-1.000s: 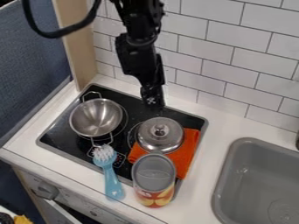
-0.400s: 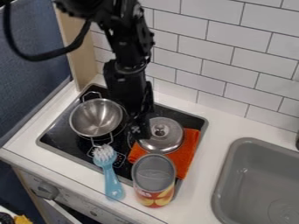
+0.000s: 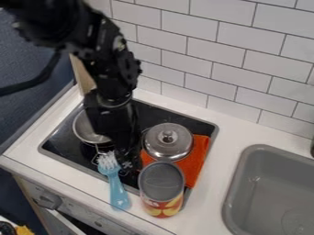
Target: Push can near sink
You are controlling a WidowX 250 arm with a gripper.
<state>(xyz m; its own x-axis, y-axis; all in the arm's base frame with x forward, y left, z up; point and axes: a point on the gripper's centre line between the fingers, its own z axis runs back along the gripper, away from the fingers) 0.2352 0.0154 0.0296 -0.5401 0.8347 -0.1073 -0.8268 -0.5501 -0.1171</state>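
The black gripper [image 3: 127, 166] hangs low over the front part of the stove, between the blue brush and the lidded pot, just behind and left of the can. The can [image 3: 161, 189], silver on top with a red and yellow label, stands upright at the stove's front right edge, on the near side of the orange cloth. To the right, the grey sink [image 3: 248, 158] is set into the white counter, with a stretch of counter between it and the can.
A silver lid [image 3: 167, 141] rests on the orange cloth [image 3: 197, 158]. The steel bowl [image 3: 86, 128] is partly behind the arm on the black stove [image 3: 55, 143]. A blue brush [image 3: 116, 186] lies left of the can. White wall tiles rise behind.
The arm has come down and toward the counter's front, from above the stove's back to just left of the can. The can, lid, cloth and brush have stayed in place.
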